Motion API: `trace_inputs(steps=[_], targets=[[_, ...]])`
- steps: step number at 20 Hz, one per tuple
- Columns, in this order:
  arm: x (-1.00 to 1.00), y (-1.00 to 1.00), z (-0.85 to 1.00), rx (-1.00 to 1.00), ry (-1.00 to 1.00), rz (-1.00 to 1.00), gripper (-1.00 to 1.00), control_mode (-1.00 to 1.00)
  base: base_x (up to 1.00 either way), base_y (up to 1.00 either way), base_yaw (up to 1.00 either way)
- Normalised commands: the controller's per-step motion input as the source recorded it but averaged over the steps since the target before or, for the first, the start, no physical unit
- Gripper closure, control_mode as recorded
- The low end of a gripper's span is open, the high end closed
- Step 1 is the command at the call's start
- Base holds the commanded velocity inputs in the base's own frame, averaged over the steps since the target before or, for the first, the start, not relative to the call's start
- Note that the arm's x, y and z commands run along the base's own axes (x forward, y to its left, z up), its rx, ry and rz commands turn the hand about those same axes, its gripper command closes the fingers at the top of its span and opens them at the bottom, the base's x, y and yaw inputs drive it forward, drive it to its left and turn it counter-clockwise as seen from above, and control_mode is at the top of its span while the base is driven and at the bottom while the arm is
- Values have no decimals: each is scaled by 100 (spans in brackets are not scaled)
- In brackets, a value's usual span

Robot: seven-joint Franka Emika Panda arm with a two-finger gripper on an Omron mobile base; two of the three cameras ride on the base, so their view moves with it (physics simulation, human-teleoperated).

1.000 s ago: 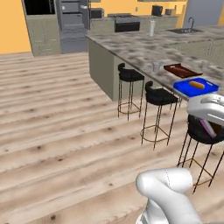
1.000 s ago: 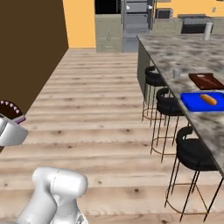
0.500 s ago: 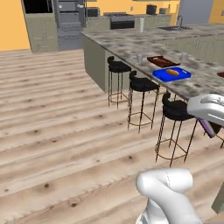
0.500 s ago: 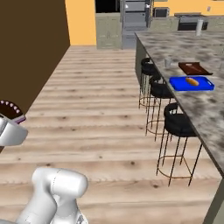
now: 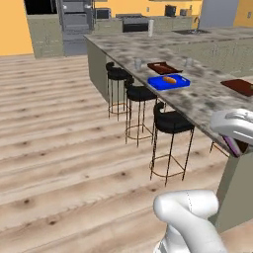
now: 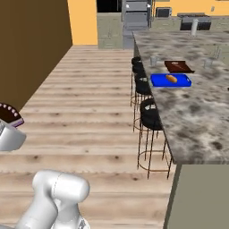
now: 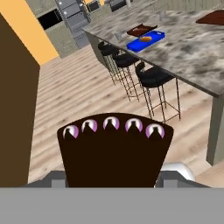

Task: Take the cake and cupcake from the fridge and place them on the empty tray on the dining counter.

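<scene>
One of two sweets in hand, none delivered yet. Clenched in the claw point(image 7: 113, 178): a small triangular dark-chocolate cake slice point(image 7: 114, 148), broad end up in the hand view, with a row of pink-and-white dollops along that edge. Gripped on both flanks, grey fingers point(image 7: 56, 178) pressing at either side, set wide to suit the wedge's breadth. Carried high over the pale wooden plank floor point(image 7: 78, 100), well apart from any surface.

Ahead of the claw and off to its right: the long grey speckled stone bench point(image 7: 192, 48), with three black round stools point(image 7: 153, 75) lined along its near side. Farther ahead on that bench, well apart from the claw: a flat dark reddish-brown rectangular tray point(image 7: 141, 30), just beyond a bright blue tray with an orange item point(image 7: 146, 40). Nearer and more to the right, a second reddish-brown tray point(image 7: 212, 17) at the picture's edge. Too small to tell the empty one from the other.

Judged roughly a third through: first pick-up done, carrying under way. Left to do: closing the gap to the bench, lowering the cake slice onto the empty tray, letting go, then a whole further trip for the cupcake and the same set-down beside the slice.
</scene>
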Motion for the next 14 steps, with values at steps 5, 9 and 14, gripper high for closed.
trace_inputs(steps=[5, 9, 14], targets=[[0, 0, 0, 0, 0, 0, 100, 100, 0, -100, 0], [0, 0, 0, 0, 0, 0, 100, 100, -8, -100, 0], [0, 0, 0, 0, 0, 0, 100, 100, -33, -100, 0]])
